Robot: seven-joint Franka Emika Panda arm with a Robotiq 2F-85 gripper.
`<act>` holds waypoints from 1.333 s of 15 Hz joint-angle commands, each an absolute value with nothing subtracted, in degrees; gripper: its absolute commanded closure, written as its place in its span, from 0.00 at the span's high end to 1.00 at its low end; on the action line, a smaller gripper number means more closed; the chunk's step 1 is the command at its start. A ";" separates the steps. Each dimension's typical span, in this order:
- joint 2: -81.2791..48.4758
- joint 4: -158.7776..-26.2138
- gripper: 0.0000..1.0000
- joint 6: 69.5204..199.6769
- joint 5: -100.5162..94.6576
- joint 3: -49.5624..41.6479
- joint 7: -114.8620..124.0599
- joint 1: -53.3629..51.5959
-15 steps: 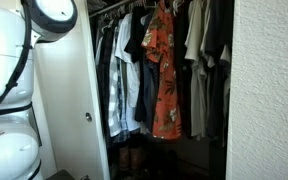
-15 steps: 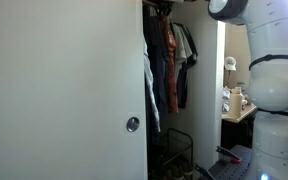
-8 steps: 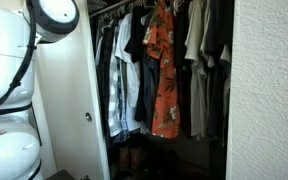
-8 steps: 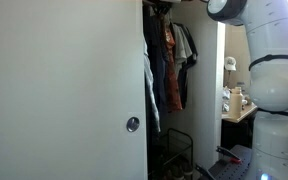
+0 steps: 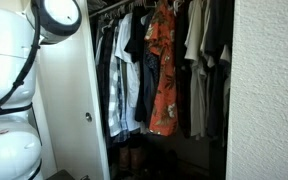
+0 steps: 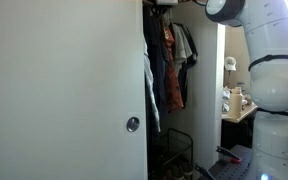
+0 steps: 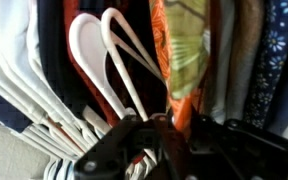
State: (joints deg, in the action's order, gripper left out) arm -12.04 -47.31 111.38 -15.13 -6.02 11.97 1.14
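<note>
The claw (image 7: 171,135) is clenched on the orange floral shirt (image 7: 184,50) — white hangers (image 7: 81,48) just beside it.

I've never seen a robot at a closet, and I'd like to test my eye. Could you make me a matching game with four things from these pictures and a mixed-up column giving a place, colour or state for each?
Things:
1. shirt
2. hangers
3. door knob
4. robot arm

Descriptions:
A. round and silvery, on the white door
B. orange and flowered, hanging up
C. big, white and rounded
D. bare, nothing hung on them

Pairs: 1-B, 2-D, 3-A, 4-C.
</note>
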 commanded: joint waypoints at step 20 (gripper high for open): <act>-6.28 -63.87 0.06 133.59 -30.97 -6.39 26.13 -1.18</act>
State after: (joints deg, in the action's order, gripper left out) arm -9.73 -59.03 129.40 -28.54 -6.02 23.11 -0.80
